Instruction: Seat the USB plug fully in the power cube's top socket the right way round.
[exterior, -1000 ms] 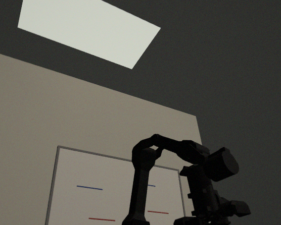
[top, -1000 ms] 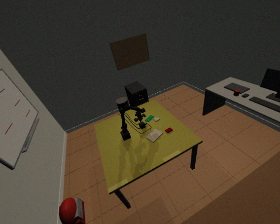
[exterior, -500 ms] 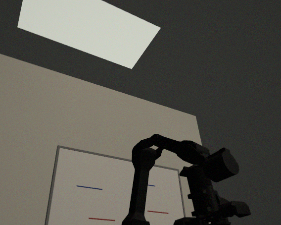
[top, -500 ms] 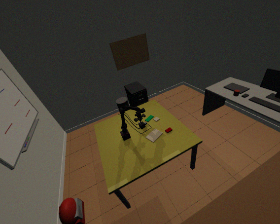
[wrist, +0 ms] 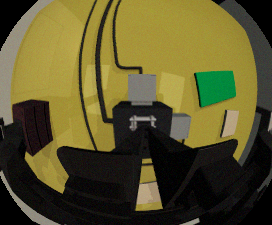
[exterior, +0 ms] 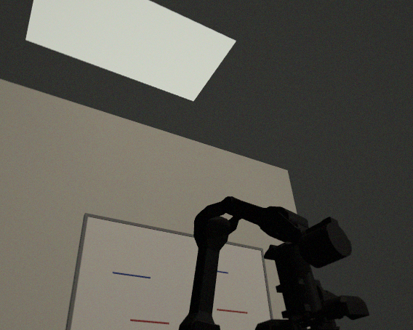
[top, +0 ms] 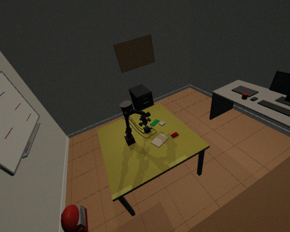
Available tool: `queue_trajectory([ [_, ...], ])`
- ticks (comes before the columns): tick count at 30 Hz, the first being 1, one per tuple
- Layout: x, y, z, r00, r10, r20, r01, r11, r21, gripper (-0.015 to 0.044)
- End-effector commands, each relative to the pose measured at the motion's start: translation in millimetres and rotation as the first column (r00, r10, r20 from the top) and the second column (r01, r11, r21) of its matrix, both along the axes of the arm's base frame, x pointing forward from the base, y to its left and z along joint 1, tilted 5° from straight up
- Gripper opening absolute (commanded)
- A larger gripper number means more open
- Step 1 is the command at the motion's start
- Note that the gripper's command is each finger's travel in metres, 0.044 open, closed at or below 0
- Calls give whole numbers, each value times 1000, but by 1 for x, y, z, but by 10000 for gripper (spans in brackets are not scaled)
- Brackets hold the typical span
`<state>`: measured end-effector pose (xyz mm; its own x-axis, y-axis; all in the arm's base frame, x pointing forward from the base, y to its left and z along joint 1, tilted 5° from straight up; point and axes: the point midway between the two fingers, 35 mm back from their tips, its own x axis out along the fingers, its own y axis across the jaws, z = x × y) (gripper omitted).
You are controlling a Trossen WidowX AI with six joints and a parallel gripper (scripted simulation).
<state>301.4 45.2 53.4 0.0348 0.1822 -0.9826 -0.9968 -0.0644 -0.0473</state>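
Black and closed on something, the gripper (top: 145, 126) (wrist: 145, 129) points down at the dark power cube (top: 147, 130) (wrist: 120, 111), in from the yellow table's (top: 144, 163) (wrist: 186, 29) edges. Its fingertips meet at the cube's top; what they grip, presumably the USB plug there, is too hidden to confirm. Toward the far corner lies a green slab (top: 154, 122) (wrist: 216, 88); a red block (top: 174, 135) sits nearer the right edge.
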Motion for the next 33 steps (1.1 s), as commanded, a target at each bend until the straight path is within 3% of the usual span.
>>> queue_trajectory([
  [1, 0, 0, -2, 1000, -1, -1, 1, 1000, 2, 0],
  [33, 0, 1, -5, 1000, -1, -1, 1, 1000, 2, 0],
])
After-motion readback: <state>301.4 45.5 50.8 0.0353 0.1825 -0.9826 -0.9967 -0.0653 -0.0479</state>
